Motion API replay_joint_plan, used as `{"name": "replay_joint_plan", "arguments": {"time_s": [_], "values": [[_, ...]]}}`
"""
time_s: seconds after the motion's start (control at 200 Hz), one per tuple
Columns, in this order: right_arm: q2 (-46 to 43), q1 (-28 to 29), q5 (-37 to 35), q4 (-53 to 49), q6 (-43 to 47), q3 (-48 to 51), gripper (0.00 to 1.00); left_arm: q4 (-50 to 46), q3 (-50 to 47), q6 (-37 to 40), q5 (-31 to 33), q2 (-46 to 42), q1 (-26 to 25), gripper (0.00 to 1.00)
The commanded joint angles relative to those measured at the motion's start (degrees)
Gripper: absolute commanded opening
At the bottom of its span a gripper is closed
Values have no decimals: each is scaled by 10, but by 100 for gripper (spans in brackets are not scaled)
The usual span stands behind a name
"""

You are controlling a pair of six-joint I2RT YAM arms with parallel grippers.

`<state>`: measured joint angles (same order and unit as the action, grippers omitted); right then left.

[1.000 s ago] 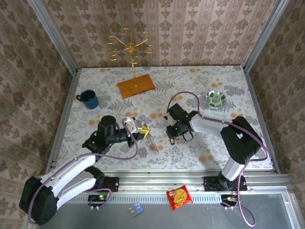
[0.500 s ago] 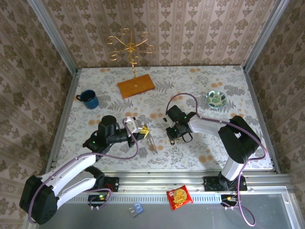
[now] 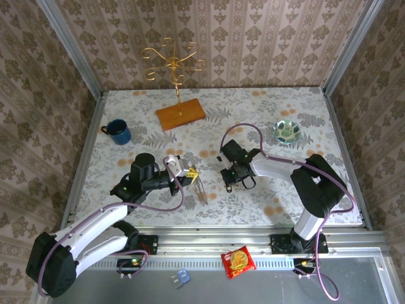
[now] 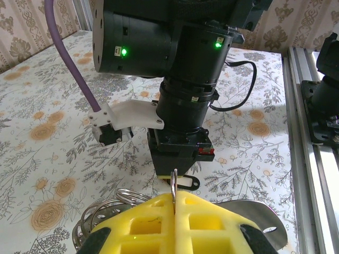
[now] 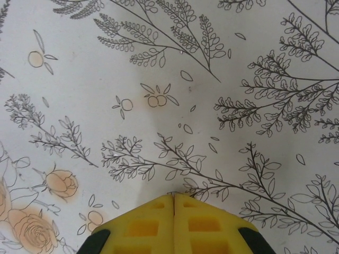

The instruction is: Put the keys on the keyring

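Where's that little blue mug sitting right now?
In the top view, the blue mug stands near the left edge of the table, left of the wooden base.

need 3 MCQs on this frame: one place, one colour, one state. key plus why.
1. Where is the blue mug? A) far left of the table B) beside the bowl C) on the wooden base
2. The right gripper has fingers coloured: A) red B) yellow C) white
3. The right jaws are: A) wide open B) shut C) clamped on the mug
Key: 1 A, it stands by the table's left edge; 2 B, yellow in the right wrist view; 3 B, the tips meet, no gap.
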<state>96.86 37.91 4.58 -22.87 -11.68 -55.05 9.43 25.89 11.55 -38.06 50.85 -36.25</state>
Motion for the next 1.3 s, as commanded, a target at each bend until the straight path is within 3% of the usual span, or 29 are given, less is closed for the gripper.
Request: {"name": "replay_joint_plan", "arguments": {"time_s": [0.0,0.29,0.525,0.845,1.295], "values": [[-53,14,-22,-13,34,4,0,21,-1,-12,-3,-2,2,0],[-201,41,-18,60,204,46,0,25,4,-55,0,-2,2,0],[-271,64,12,121,356,62,0,-20,28,-101,3,8,1,0],[-269,101,29,148,468,55,0,-34,43,-140,-23,31,1,0],[-253,131,9,170,507,56,0,-43,63,-152,-34,56,1,0]]}}
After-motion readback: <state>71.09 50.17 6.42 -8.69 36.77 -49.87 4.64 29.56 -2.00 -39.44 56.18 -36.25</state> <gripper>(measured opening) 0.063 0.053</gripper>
